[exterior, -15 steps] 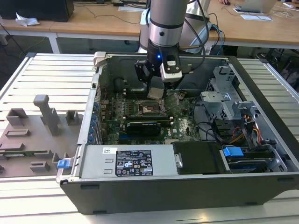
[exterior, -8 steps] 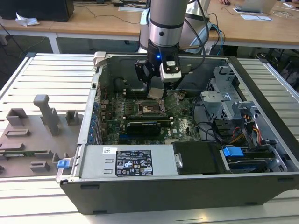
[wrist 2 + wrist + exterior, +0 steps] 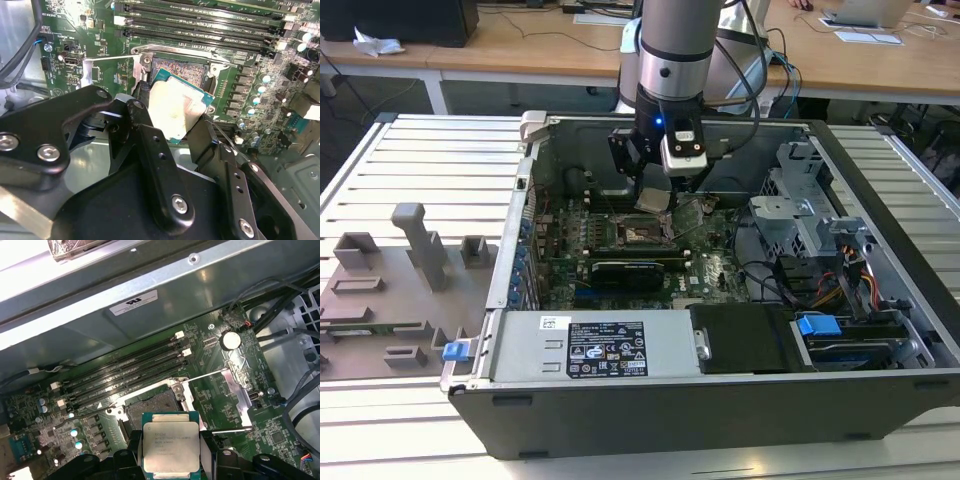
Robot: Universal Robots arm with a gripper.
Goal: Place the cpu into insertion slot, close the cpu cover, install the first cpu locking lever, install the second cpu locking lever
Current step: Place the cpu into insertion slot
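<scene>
My gripper (image 3: 654, 196) is shut on the cpu (image 3: 653, 199), a flat square chip with a pale metal top, held slightly tilted a little above the motherboard. In both wrist views the black fingers (image 3: 142, 98) clamp the cpu (image 3: 175, 111) (image 3: 171, 446) by two opposite edges. The insertion slot (image 3: 177, 70) (image 3: 152, 407) (image 3: 638, 234) lies uncovered just beyond the chip, its dark contact field showing inside a metal rim. The cpu cover (image 3: 235, 387) (image 3: 107, 71) is swung back beside the slot. Two thin wire levers (image 3: 207, 375) stand raised.
The green motherboard (image 3: 710, 265) sits inside an open computer case (image 3: 620, 400). Long black memory slots (image 3: 125, 372) run beside the socket. A drive cage and cable bundle (image 3: 810, 260) fill the exterior view's right. Grey fixtures (image 3: 420, 245) stand on the table outside the case.
</scene>
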